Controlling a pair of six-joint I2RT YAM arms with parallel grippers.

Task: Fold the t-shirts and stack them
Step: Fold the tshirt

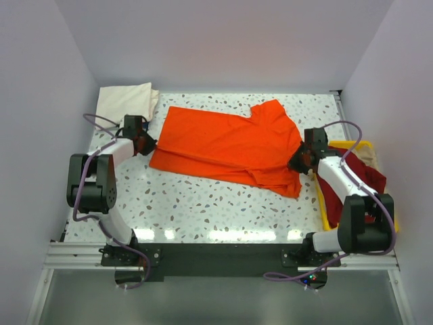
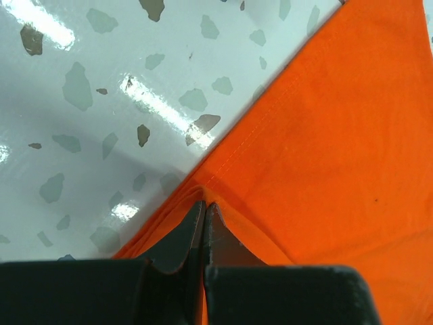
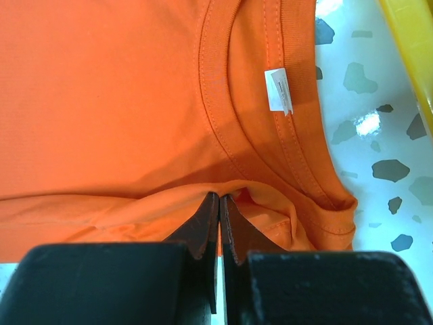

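The orange t-shirt (image 1: 230, 143) lies spread across the middle of the table, partly folded. My left gripper (image 1: 146, 143) is shut on its left hem edge (image 2: 210, 183). My right gripper (image 1: 296, 162) is shut on its cloth next to the neck collar (image 3: 223, 135), where the white label (image 3: 278, 90) shows. The cream t-shirt (image 1: 125, 100) lies folded at the far left corner. The dark red t-shirt (image 1: 358, 183) lies bunched in the yellow tray (image 1: 352, 145) at the right.
The yellow tray's rim (image 3: 409, 47) stands close to the right of my right gripper. White walls enclose the speckled table (image 1: 216, 210) on three sides.
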